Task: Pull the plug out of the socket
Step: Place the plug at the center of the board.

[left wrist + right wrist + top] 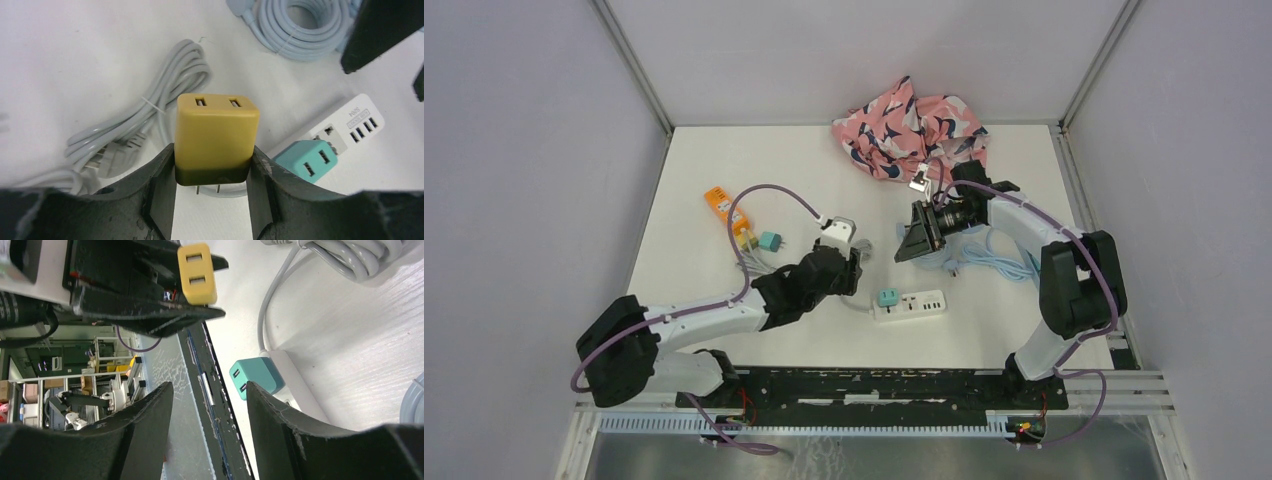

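Aloft, one yellow plug [216,137]; one strip [350,125].

The light is bright and even from overhead. The white table [724,160] nearly washes out, and shadows on it are faint and soft-edged. Up close, the yellow charger plug [216,135] is crisp, but its lower band goes dark between the fingers [162,195] of the left gripper [212,150], which look near-black. The right gripper [210,387] has fingers [290,430] that blur toward the frame's bottom edge, and the table beyond them looks brighter.
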`<state>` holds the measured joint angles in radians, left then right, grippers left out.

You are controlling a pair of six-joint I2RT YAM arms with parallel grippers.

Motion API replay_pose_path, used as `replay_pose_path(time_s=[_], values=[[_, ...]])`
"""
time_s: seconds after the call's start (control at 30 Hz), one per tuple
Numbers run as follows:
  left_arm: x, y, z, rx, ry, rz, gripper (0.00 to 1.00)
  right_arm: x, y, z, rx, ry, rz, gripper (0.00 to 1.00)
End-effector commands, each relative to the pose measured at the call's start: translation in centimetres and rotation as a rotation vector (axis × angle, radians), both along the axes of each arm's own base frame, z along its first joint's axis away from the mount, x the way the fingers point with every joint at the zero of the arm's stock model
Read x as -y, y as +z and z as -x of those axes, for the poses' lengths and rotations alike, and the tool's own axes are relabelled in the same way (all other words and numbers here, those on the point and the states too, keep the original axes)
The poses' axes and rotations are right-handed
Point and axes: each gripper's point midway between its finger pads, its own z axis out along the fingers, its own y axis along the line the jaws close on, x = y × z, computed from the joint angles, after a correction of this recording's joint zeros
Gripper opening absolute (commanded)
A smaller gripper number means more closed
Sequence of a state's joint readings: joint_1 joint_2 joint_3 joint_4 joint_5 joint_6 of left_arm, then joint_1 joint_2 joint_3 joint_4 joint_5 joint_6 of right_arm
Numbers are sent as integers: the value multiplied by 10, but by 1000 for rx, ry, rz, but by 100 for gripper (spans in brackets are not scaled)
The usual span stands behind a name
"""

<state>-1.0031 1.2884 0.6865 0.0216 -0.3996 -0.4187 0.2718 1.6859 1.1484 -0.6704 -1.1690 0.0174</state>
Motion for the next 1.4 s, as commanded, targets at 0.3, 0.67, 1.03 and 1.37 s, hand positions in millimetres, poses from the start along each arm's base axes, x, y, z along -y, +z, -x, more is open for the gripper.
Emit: replay_pose_path(time_s=[0.3,0.67,1.03,1.37], values=[[-66,19,-41,6,221,307,3,1,28,-7,114,16,-51,61],[-126,16,-63,-11,433,466,3,2,29,-7,120,20,-54,61],[-208,7,-96,-13,819,622,5,4,29,-7,125,20,-49,61],[-238,-4,-129,-66,966,686,9,3,27,-6,115,21,-51,60]])
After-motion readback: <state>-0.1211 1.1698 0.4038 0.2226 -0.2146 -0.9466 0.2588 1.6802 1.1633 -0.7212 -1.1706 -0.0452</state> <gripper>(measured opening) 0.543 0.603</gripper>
